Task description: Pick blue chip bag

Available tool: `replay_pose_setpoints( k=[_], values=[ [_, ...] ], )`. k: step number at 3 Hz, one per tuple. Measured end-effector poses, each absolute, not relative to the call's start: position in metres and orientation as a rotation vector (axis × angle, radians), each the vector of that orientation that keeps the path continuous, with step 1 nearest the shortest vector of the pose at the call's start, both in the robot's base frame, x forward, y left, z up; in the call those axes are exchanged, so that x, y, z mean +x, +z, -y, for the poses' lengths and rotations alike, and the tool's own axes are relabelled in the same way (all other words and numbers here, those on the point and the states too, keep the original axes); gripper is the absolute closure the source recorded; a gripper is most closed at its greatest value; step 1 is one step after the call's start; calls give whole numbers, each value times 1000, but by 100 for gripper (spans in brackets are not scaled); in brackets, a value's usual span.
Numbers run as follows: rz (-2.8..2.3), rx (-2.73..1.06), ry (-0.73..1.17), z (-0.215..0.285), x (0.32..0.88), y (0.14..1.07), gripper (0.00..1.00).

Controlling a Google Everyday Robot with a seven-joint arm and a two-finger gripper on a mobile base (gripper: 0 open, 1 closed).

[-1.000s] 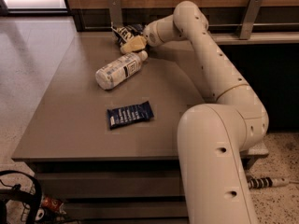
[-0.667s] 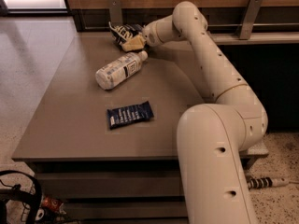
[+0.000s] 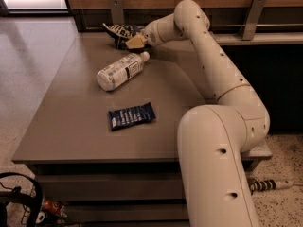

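The gripper (image 3: 134, 41), whose grasp I cannot tell, is at the blue chip bag (image 3: 117, 31), whose puffy foil could slip free on lifting

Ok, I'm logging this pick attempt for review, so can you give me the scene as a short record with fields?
target: blue chip bag, crumpled, at the far edge of the table
pincer: pincer at the bag's right side; contact unclear
bag state: appears to rest on the table
white bottle: white bottle lying on its side in front of the bag, cap toward the pincer
bar wrapper: dark-blue bar wrapper flat at mid-table, apart from the bottle
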State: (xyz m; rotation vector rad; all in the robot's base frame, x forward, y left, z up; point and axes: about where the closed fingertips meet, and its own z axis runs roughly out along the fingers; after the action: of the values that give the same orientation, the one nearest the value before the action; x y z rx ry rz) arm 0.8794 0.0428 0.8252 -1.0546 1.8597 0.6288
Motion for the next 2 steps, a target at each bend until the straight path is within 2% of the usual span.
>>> replay_pose_setpoints(
  k=[2],
  values=[
    [-1860, -1055, 629, -43, 879, 827, 100]
  ],
)
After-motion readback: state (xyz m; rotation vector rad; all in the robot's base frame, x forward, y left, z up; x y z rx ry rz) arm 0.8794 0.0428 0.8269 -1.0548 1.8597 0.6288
